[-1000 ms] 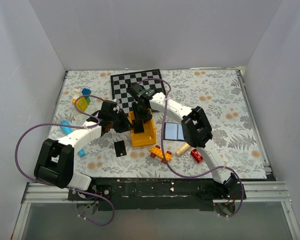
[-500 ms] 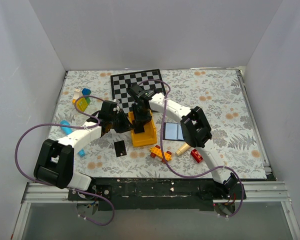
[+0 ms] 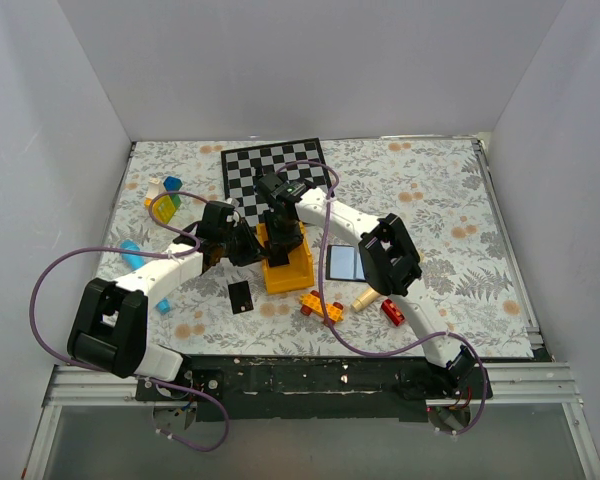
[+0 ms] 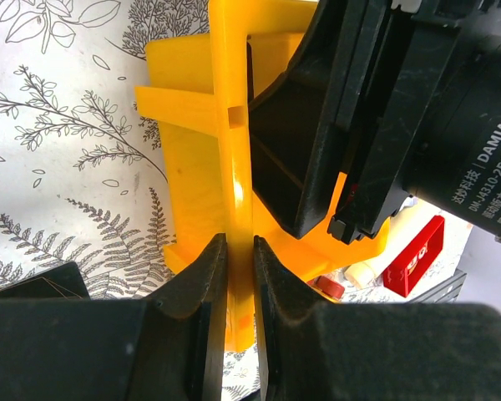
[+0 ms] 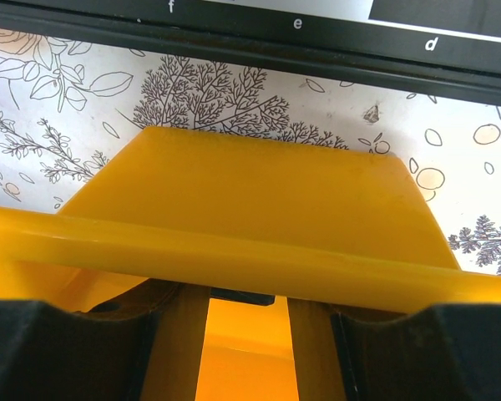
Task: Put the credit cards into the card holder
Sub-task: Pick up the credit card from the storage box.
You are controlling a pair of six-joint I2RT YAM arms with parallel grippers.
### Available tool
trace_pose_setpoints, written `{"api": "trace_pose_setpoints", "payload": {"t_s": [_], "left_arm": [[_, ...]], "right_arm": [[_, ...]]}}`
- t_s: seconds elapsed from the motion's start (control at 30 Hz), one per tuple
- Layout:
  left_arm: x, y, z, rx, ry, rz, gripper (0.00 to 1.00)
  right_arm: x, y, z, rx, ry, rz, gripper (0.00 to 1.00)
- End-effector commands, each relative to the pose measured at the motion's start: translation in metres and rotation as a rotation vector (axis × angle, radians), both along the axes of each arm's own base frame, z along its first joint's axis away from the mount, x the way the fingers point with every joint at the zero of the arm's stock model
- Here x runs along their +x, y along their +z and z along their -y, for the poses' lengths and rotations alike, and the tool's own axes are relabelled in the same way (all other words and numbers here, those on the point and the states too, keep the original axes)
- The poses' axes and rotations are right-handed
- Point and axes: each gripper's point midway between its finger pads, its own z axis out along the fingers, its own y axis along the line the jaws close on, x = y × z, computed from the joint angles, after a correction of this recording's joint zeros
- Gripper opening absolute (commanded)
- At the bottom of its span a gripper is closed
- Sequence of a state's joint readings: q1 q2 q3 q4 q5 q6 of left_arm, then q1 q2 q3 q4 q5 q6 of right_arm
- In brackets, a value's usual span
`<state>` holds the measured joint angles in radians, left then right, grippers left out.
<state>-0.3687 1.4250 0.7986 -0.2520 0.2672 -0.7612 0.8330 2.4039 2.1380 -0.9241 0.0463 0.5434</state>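
L gripper point(image 4: 239, 251): narrow, pinching bin point(image 3: 285, 268) wall | R gripper point(image 5: 246, 351): wide, reaching down inside bin | card point(image 3: 240, 296): on table point(image 3: 430, 200), 7 o'clock of bin | holder point(image 3: 340, 262): open, 3 o'clock of bin, no card seen inside | progress: nothing loaded yet; all insertion left

Right arm point(image 3: 390, 262) is covering part of the blue-grey card holder point(image 3: 340, 262); left gripper point(image 3: 248, 247) and right gripper point(image 3: 283, 238) are hiding the inside of the yellow bin point(image 3: 292, 276); a black flat shape point(image 4: 33, 280) is disappearing behind the left gripper, unidentifiable
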Motion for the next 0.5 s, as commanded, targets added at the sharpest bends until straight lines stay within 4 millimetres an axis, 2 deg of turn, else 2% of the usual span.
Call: {"api": "trace_pose_setpoints", "payload": {"t_s": [0.0, 0.23, 0.47], "left_arm": [[0.0, 0.017, -0.002, -0.003, -0.009, 0.044, 0.0], [0.001, 0.017, -0.001, -0.002, -0.012, 0.044, 0.0], [0.001, 0.014, 0.0, 0.0, -0.012, 0.034, 0.0]], "right_arm": [[0.009, -0.028, 0.031, -0.117, -0.014, -0.022, 0.48], [0.007, -0.025, 0.024, -0.073, -0.006, -0.024, 0.46], [0.01, -0.011, 0.018, -0.013, 0.001, 0.014, 0.46]]}}
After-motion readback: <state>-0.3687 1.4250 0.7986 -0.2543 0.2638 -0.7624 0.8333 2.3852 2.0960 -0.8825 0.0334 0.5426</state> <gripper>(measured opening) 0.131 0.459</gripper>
